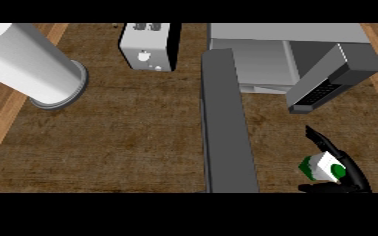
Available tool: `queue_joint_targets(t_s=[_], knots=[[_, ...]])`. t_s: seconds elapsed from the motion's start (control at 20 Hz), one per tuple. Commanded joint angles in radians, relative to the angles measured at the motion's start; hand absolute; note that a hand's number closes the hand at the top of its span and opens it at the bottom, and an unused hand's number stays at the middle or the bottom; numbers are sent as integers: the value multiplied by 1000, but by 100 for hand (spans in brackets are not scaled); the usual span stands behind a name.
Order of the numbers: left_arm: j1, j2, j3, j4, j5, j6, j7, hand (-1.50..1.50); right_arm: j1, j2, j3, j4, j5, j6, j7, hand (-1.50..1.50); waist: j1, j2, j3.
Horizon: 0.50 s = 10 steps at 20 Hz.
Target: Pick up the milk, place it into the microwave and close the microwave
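At the near right of the counter (125, 140), the right hand (353, 175) is open round the milk (320, 166), not yet gripping the carton. The microwave (258, 60) cavity lies ahead and slightly left of it, and its open door (229, 130) stretches toward the robot just left of the hand. Only this 1 hand shows, so the placing looks like its job.

Microwave (258, 60) grey, its door (225, 125) darker grey; counter (111, 140) brown wood grain. Left of the microwave: toaster (148, 47) white with black side, cylinder (37, 70) white, grey rim. In front of the microwave: milk (319, 167) white with green patches, right hand (347, 172) black.
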State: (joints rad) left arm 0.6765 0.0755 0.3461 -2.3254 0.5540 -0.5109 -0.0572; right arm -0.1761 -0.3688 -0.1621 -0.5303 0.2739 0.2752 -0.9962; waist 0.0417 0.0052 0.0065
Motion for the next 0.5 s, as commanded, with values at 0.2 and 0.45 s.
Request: queue_joint_targets(t_s=[0.2, 0.45], knots=[[30, -16, -16, -62, 74, -6, 19, -150, -49, 6, 64, 80, 7, 149, -195, 150, -6, 0, 0], [37, -4, 9, -49, 89, -43, -21, -150, -70, 34, 73, 93, -6, 90, -242, 150, 2, 0, 1]])
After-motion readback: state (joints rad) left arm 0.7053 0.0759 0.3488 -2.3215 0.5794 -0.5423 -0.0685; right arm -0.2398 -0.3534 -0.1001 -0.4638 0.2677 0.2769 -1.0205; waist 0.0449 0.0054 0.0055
